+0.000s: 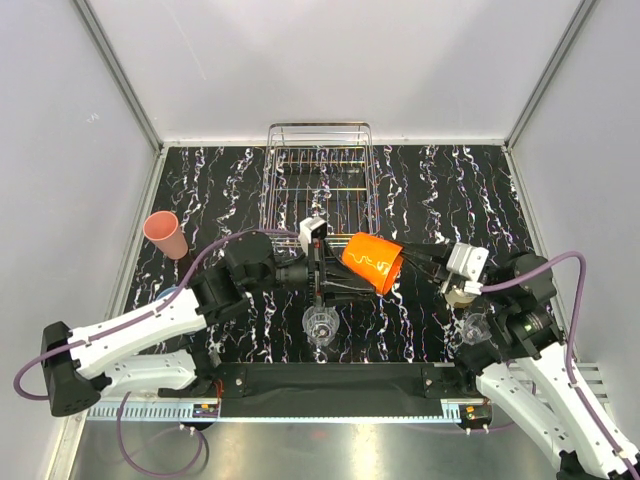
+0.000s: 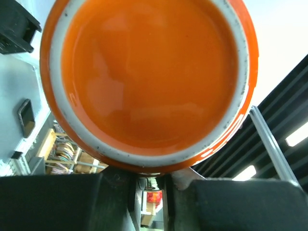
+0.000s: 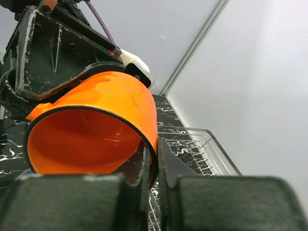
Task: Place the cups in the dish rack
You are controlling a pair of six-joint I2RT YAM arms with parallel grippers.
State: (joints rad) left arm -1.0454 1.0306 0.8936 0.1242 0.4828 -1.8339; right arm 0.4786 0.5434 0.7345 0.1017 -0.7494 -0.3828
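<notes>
While the orange mug [image 1: 372,262] hangs in the air on its side above the middle of the worktop [image 1: 440,190], it sits between the two hands, just near of the dish rack [image 1: 320,125]. The right hand [image 3: 153,159] is closed on the mug's wall at the rim, one finger inside and one outside, so the mouth faces to the right and near. The left hand [image 2: 151,183] comes from the opposite end, its fingers reaching past the base along the mug's near side, with the jaws narrow. I cannot tell from its own camera if it really pinches something there or only touches. To my judgement this is a passing of the mug from one arm to the other, because a grip at the rim alone makes it hard to turn the mug over for the rack. The rack looks to have no cup in it. A salmon-pink tumbler [image 1: 165,235] stands upright at the far left of the worktop, and a clear glass [image 1: 322,325] stands near the arm bases, both waiting for loading.
</notes>
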